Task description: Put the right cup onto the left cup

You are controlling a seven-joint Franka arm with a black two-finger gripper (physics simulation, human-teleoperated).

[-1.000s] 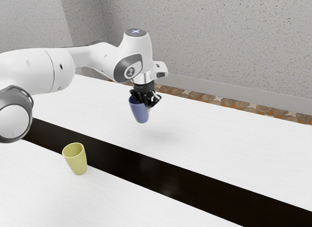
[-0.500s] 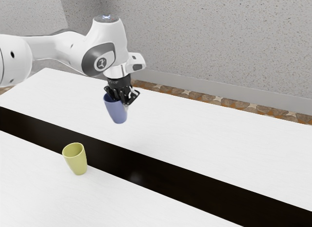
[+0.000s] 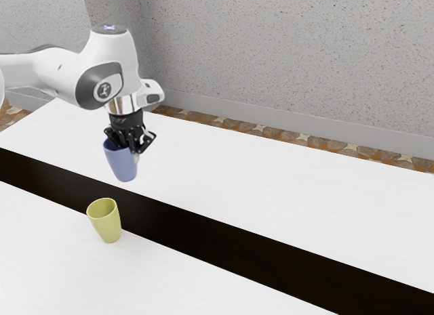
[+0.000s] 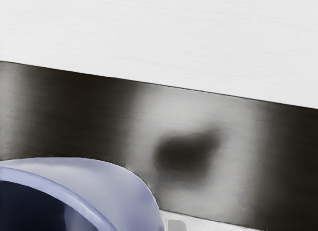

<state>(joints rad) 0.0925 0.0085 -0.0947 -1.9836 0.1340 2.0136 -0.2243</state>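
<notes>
Blue cup (image 3: pixel 123 167) hangs tilted just beneath the gripper (image 3: pixel 130 147), which pinches it at the rim.

A white counter (image 3: pixel 271 186) with a long black band (image 3: pixel 271 262) bears one upright yellow cup (image 3: pixel 107 225), just beside the band.

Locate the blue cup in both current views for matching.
Exterior view: the blue cup is in midair, pictured just above the yellow cup.
Wrist view: its rim and wall loom close up, overlapping the dark strip's edge.
Shared landmark: the dark strip across the white table.
</notes>
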